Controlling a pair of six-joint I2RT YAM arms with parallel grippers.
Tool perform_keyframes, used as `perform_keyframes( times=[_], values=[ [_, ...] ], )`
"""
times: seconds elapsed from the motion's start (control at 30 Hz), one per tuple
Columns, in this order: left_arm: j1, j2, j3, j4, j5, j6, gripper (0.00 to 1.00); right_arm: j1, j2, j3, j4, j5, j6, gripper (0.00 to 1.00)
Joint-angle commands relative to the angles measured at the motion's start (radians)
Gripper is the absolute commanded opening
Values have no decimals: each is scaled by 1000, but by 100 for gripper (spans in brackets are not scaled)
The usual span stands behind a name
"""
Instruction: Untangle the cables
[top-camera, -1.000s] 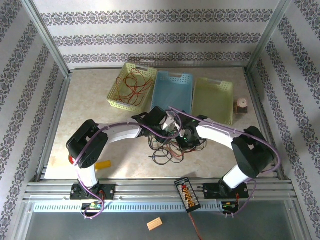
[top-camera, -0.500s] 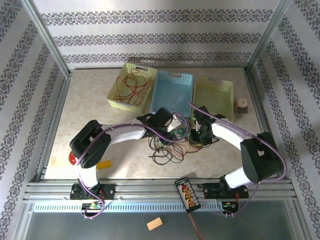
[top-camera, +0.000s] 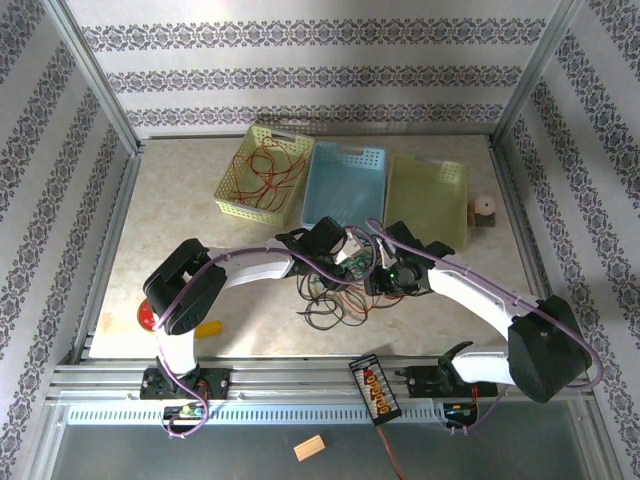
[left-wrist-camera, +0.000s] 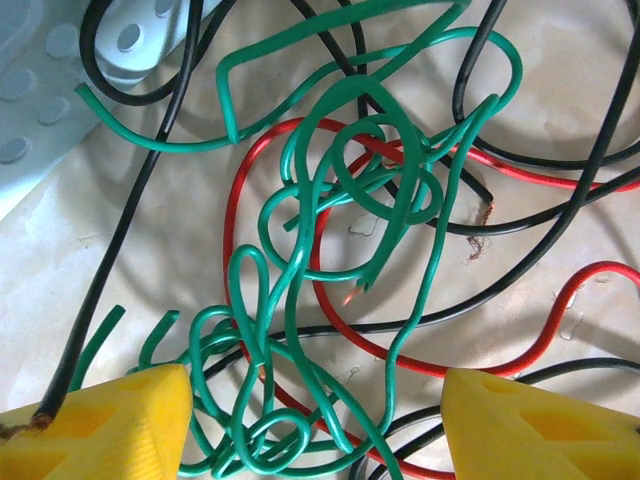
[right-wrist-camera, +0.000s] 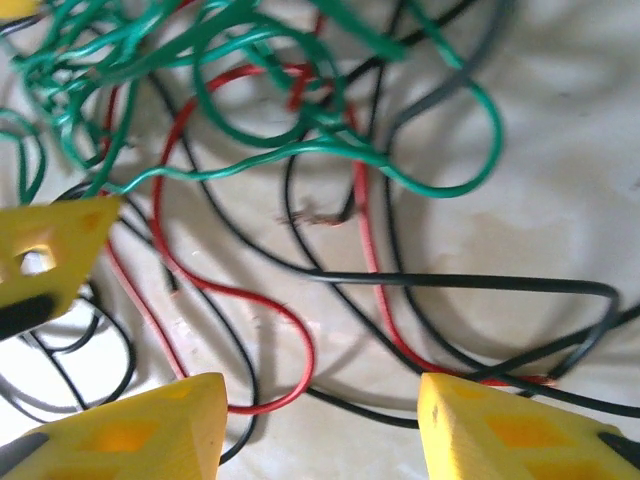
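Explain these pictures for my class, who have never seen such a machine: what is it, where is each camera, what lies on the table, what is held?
Two robot arms are bolted at the near edge of a beige table. The wide picture looks down from above and behind them; the close-ups come from wrist cameras. Each arm ends in a two-fingered hand with yellow fingers. The left hand and the right hand both hang open over a tangle of thin red, green and black cables on it, gripping nothing. Behind stand a yellowish plastic basket holding red cable, a blue basket and a green basket.
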Motion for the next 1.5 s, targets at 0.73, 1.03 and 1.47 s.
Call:
perform_keyframes(
  times=[0.73,1.03,1.47],
  values=[
    [-11,-15,-24,22,-45,-22,67,35,283,14,60,35,-10,28],
    [-10,1,-17,19,-46,-24,67,38,20,-32,149,34,-35,4],
    [-6,48,-9,5,-40,-29,67,20,-411,183,165,337,-106,5]
  ],
)
